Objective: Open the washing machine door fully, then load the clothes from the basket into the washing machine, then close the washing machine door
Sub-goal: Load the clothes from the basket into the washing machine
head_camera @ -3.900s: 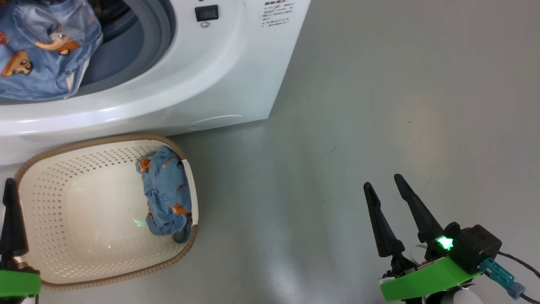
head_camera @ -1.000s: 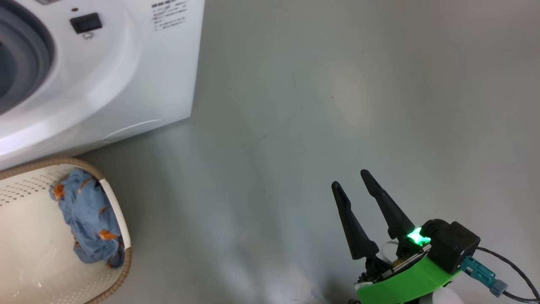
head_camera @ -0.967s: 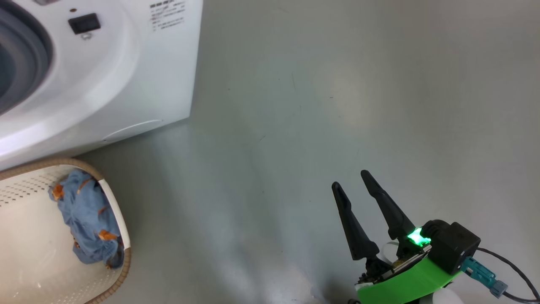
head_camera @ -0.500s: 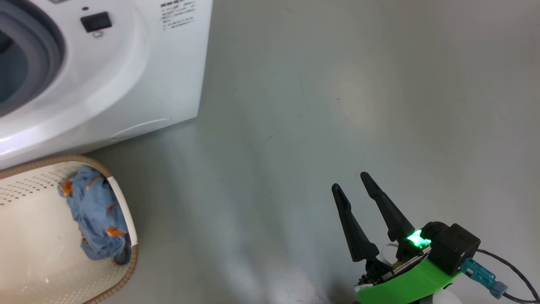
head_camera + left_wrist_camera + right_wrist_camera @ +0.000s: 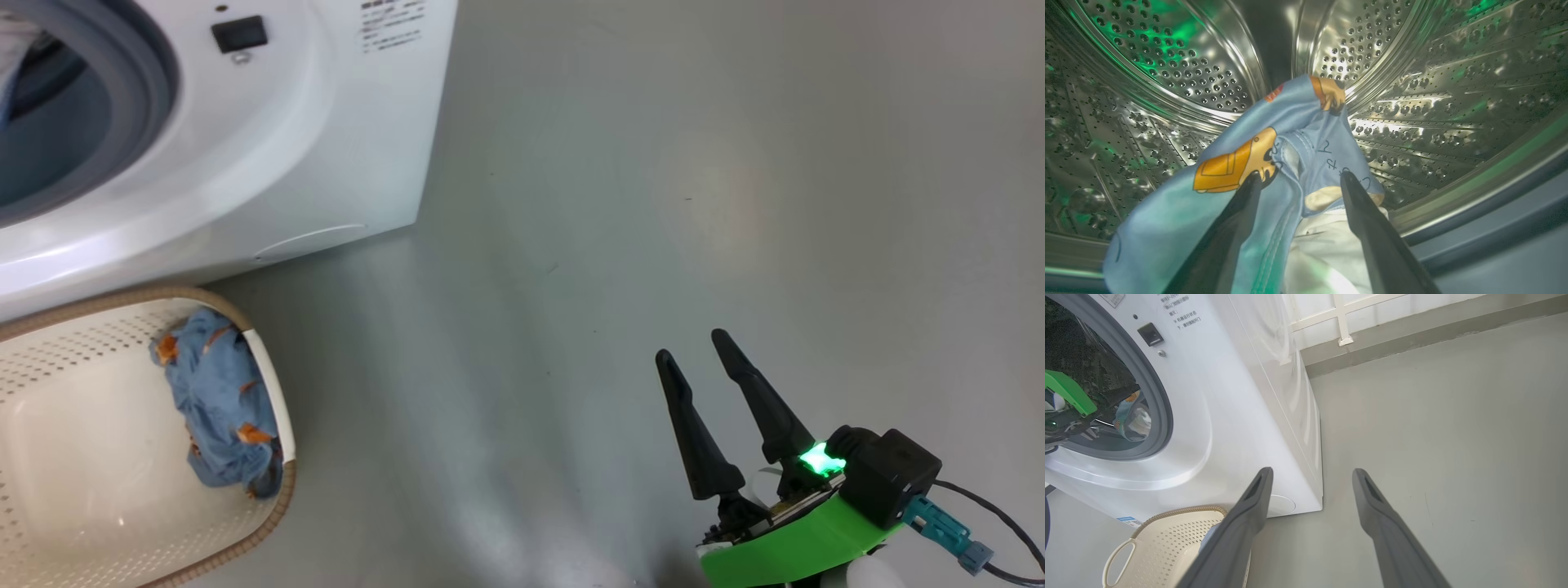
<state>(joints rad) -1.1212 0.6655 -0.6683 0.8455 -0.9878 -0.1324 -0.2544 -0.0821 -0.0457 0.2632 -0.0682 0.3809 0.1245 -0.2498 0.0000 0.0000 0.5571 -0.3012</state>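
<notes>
Your left tool point(image 5: 1299, 176) is deep in the steel drum point(image 5: 1167, 53) of the washing machine point(image 5: 326, 139). Its two fingers point(image 5: 1241, 212) are spread wide with nothing pinched, and the light blue garment point(image 5: 1237, 163) with the orange figures lies bunched, slack, against and between them.

Judging from that, the step in hand is getting the tool out without taking the cloth along. Draw straight back along the fingers' own line, slowly, and watch the fold that sits between them. If it rides up with the tool, stop and give a small sideways shake rather than pull. Hold the jaws wide as you pass the grey gasket point(image 5: 155, 73), and stay off its lip so no hem gets dragged onto it and caught there.

Your right tool point(image 5: 691, 343) hangs over the bare floor point(image 5: 653, 163), well apart from everything, jaws likewise spread and empty; you can leave it there.

One more of the clothes point(image 5: 216, 408), a crumpled blue piece, lies against the right end of the basket point(image 5: 122, 296), which stands on the floor just in front of the machine. That looks like your next pick, so I would call the loading about half done
</notes>
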